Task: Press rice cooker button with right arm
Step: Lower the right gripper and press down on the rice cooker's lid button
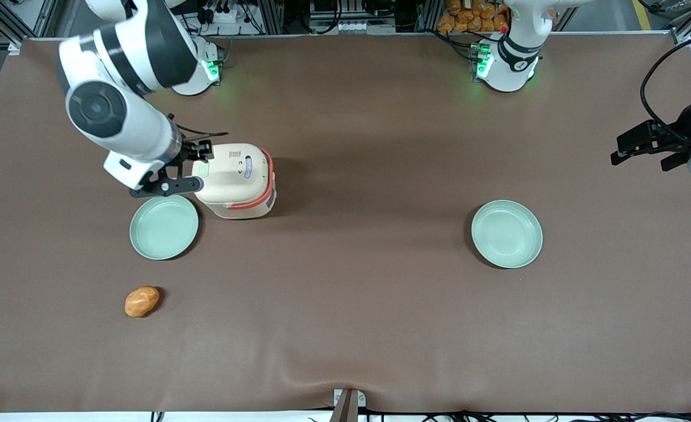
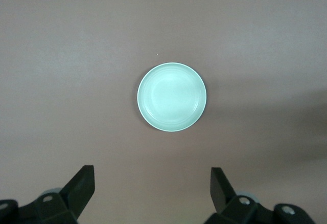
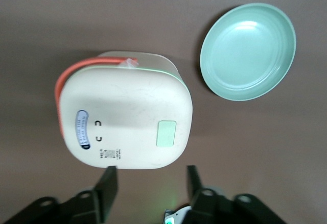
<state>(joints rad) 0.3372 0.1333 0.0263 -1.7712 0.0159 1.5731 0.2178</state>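
The cream-beige rice cooker [image 1: 237,179] stands upright on the brown table, with a coral-orange handle band and its lid shut. A pale green square button [image 1: 203,170] sits on the lid at the edge toward the working arm. In the right wrist view the rice cooker [image 3: 122,116] shows from above, with the button [image 3: 166,133] close to the fingertips. My right arm's gripper [image 1: 196,169] hovers at that edge of the lid, just off the button. The gripper [image 3: 151,177] is open and nothing is between its fingers.
A green plate [image 1: 164,227] lies just nearer the front camera than the gripper, beside the cooker; it is the plate [image 3: 249,51] in the right wrist view. A second green plate [image 1: 506,234] lies toward the parked arm's end. An orange-brown lump [image 1: 142,301] lies nearer the front edge.
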